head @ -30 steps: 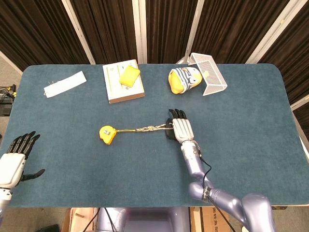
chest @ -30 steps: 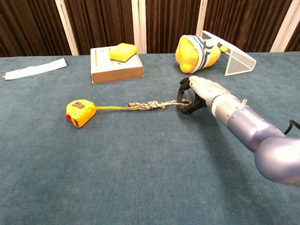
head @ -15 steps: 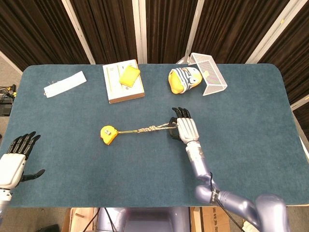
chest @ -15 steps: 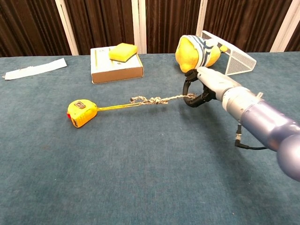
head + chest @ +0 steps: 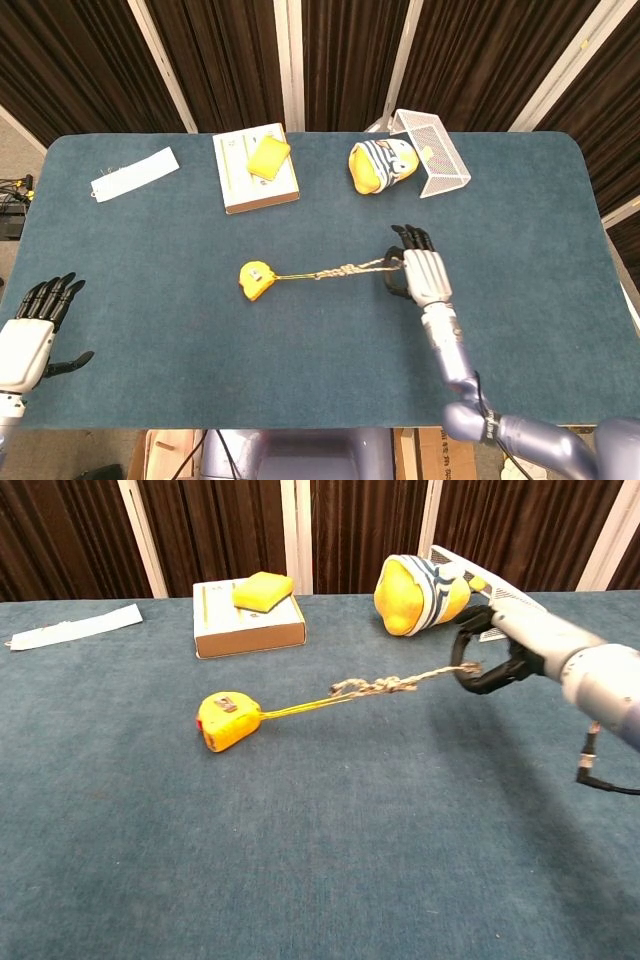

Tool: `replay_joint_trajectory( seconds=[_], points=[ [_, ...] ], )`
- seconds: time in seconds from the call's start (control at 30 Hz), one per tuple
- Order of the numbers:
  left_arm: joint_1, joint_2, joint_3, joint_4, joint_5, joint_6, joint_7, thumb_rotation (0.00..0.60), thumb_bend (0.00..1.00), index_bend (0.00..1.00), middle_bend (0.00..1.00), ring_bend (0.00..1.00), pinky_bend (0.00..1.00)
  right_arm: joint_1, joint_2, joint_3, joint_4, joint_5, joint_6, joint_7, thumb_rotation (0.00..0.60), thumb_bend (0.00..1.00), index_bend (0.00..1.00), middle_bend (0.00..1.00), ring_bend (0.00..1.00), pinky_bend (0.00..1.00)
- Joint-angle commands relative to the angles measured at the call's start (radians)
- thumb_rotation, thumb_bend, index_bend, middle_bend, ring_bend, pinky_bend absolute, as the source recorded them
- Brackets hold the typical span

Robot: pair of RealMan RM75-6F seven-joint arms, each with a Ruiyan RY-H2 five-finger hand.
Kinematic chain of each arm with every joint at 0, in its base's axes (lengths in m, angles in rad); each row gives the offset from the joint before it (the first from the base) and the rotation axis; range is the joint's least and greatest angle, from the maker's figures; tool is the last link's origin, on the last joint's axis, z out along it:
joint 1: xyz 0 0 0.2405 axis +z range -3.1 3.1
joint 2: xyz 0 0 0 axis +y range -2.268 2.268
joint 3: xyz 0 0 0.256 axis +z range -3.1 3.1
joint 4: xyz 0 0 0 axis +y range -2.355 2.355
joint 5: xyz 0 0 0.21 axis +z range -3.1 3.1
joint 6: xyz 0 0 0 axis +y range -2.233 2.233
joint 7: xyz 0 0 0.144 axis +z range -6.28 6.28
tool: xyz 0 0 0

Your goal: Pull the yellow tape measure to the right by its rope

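Observation:
The yellow tape measure (image 5: 255, 280) (image 5: 228, 721) lies on the blue table left of centre. Its braided rope (image 5: 340, 270) (image 5: 385, 687) runs taut and slightly raised from it toward the right. My right hand (image 5: 421, 272) (image 5: 500, 645) grips the rope's far end, its fingers curled around it above the table. My left hand (image 5: 30, 330) hovers at the table's near left corner with fingers spread, holding nothing; the chest view does not show it.
A white box (image 5: 256, 172) (image 5: 247, 620) with a yellow sponge (image 5: 268, 155) (image 5: 263, 589) on it stands at the back. A yellow striped plush (image 5: 380, 164) (image 5: 420, 593) leans by a white wire basket (image 5: 432, 152) (image 5: 510, 605). A white paper strip (image 5: 135, 173) (image 5: 72, 626) lies far left.
My right hand has moved to the right with the rope's end in it, dragging the tape measure to the right across the table. The left hand has stayed put.

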Motion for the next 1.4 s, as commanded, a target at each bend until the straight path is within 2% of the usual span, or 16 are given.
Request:
replay_joint_trajectory(
  seconds=[0.03, 0.33, 0.77, 1.17, 1.4],
  points=[
    [0.001, 0.0, 0.001, 0.001, 0.005, 0.004, 0.003, 0.6, 0.0, 0.0, 0.0, 0.0, 0.0, -0.031, 0.044, -0.006, -0.035, 0.008, 0.026, -0.008, 0.6, 0.49, 0.62, 0.14, 0.0, 0.0],
    [0.004, -0.005, 0.005, 0.006, 0.026, 0.021, 0.023, 0.6, 0.0, 0.0, 0.0, 0.0, 0.0, -0.093, 0.17, -0.002, -0.076, 0.034, 0.056, 0.001, 0.6, 0.49, 0.62, 0.14, 0.0, 0.0],
    [0.01, -0.012, 0.004, 0.009, 0.029, 0.035, 0.05, 0.6, 0.0, 0.0, 0.0, 0.0, 0.0, -0.126, 0.301, 0.074, 0.023, 0.174, 0.021, 0.027, 0.6, 0.49, 0.62, 0.14, 0.0, 0.0],
    [0.012, -0.015, 0.003, 0.009, 0.029, 0.036, 0.056, 0.6, 0.0, 0.0, 0.0, 0.0, 0.0, -0.14, 0.367, 0.171, 0.124, 0.34, -0.014, 0.074, 0.6, 0.49, 0.63, 0.14, 0.0, 0.0],
    [0.011, -0.015, 0.004, 0.009, 0.031, 0.037, 0.057, 0.6, 0.0, 0.0, 0.0, 0.0, 0.0, -0.145, 0.384, 0.186, 0.145, 0.385, -0.027, 0.076, 0.6, 0.49, 0.62, 0.14, 0.0, 0.0]
  ],
)
